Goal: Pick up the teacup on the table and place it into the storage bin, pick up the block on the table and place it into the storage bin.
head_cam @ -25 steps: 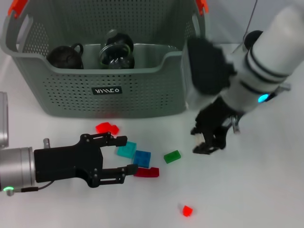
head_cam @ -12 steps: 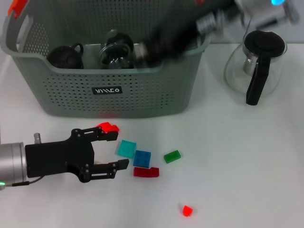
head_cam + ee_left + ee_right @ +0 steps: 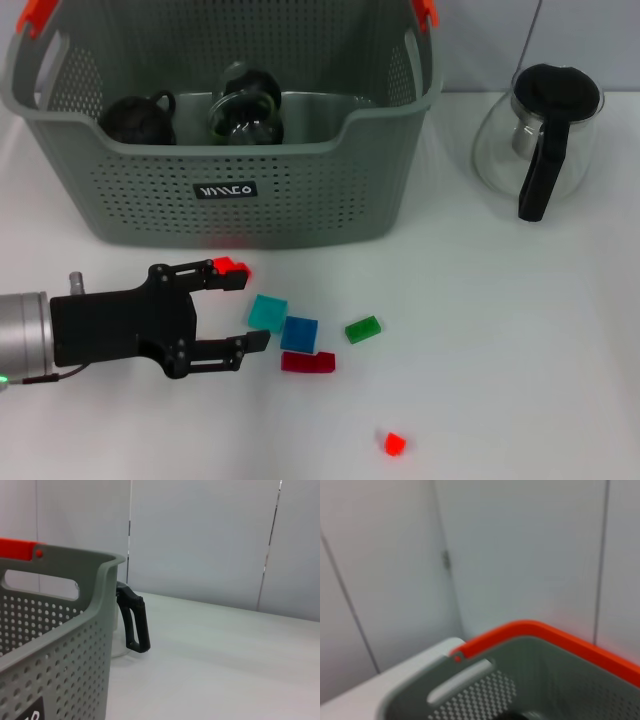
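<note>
Here my left pincer (image 3: pixel 236 305) hovers above the white counter (image 3: pixel 520 350), fingers spread and gripping nothing, before the large grey-green perforated storage bin (image 3: pixel 300 200). Two dark teacups (image 3: pixel 140 118) sit inside the bin. Just beside my fingertips lie a red block (image 3: pixel 230 266), teal block (image 3: pixel 267 313), blue block (image 3: pixel 298 333). A glass teapot (image 3: pixel 540 140) stands well apart.

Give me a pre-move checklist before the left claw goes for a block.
1. Left claw open: ok, empty, low over the table.
2. Target in reach: ok, red block sits by its upper finger, teal block just ahead.
3. Neighbours: not ok, blue block touches the teal one; dark red block close.
4. Storage bin free to receive: ok, two dark cups at its back.
5. Right claw out of the way: ok, absent from head view.
</note>
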`<state>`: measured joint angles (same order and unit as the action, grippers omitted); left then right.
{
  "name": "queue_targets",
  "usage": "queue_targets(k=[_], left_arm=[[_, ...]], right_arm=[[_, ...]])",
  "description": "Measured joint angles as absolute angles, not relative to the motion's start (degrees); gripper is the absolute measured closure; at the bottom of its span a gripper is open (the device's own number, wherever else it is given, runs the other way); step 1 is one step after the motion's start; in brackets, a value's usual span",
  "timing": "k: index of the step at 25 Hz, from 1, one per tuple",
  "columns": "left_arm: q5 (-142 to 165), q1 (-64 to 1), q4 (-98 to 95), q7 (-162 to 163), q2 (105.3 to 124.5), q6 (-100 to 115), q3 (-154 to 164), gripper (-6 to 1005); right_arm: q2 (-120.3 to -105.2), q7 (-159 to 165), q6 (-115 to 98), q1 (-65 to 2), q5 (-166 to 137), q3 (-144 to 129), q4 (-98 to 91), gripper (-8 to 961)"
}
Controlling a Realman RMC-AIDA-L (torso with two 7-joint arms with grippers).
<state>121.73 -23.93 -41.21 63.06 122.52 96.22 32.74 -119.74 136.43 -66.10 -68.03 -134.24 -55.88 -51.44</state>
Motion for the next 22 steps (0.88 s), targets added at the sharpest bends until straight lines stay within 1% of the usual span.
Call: queue_targets(k=[12, 18, 22], left_arm=[[121.7, -23.6, -41.2, 63.2, 122.52, 96.3, 32.9, 238], [121.7, -23.5, -41.2, 63.1, 122.52, 96.3, 32.9, 238], [121.7, -23.5, -41.2, 63.1, 122.51, 96.4, 32.9, 238]], right_arm=[[-120.08, 136.5, -53.9, -68.4, -135.4, -66.4, -46.5, 332], [-120.17, 136.7, -53.9, -67.9, -135.0, -67.3, -47.3, 116], [-120.20, 135.1, -58.5, -64.8, -132.4, -67.2, -52.8, 73]])
